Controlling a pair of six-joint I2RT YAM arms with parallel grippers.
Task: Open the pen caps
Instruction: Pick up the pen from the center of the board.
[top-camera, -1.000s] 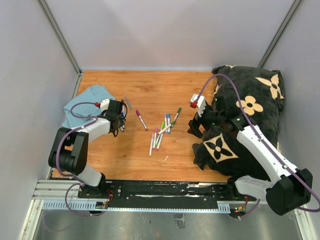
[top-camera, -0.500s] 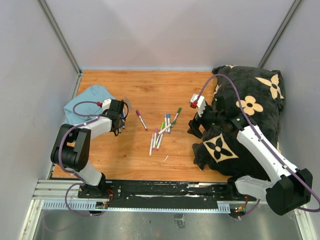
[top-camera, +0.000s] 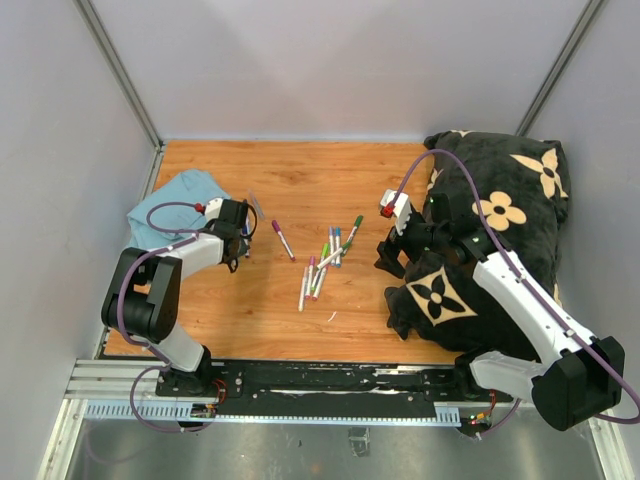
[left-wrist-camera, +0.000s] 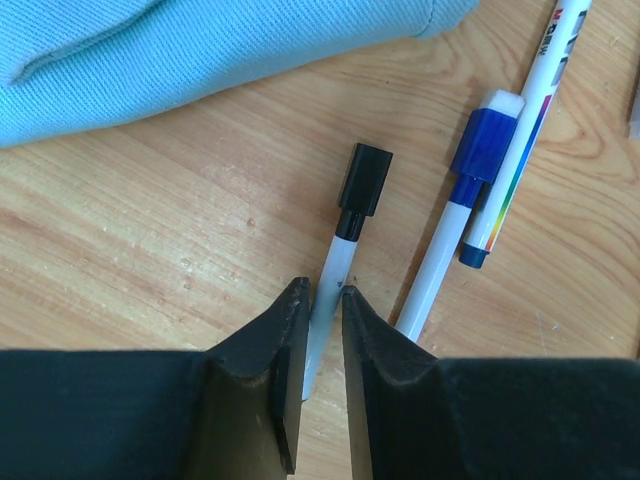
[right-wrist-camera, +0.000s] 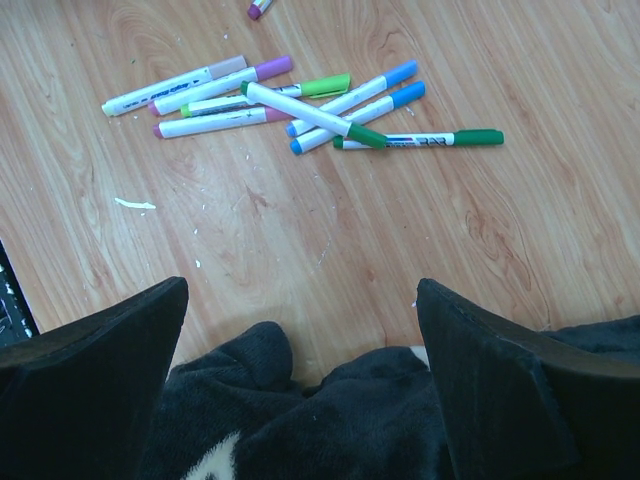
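Left tool (left-wrist-camera: 322, 298): nearly closed, pinching white barrel of black-capped pen (left-wrist-camera: 335, 262); lower barrel visible
Black cap (left-wrist-camera: 365, 180): on pen, beside cloth (left-wrist-camera: 200, 50)
Right tool (right-wrist-camera: 302, 290): wide apart, empty; fingers cut off
Other pen caps (right-wrist-camera: 478, 137): clustered on counter (right-wrist-camera: 400, 230)

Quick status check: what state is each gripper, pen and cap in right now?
left gripper, jaws pinched on a pen barrel
black-capped pen, lying flat, barrel gripped
black cap, on, not yet pulled
blue-capped pen, loose, cap on
piled pens, loose, caps on
right gripper, wide open, empty
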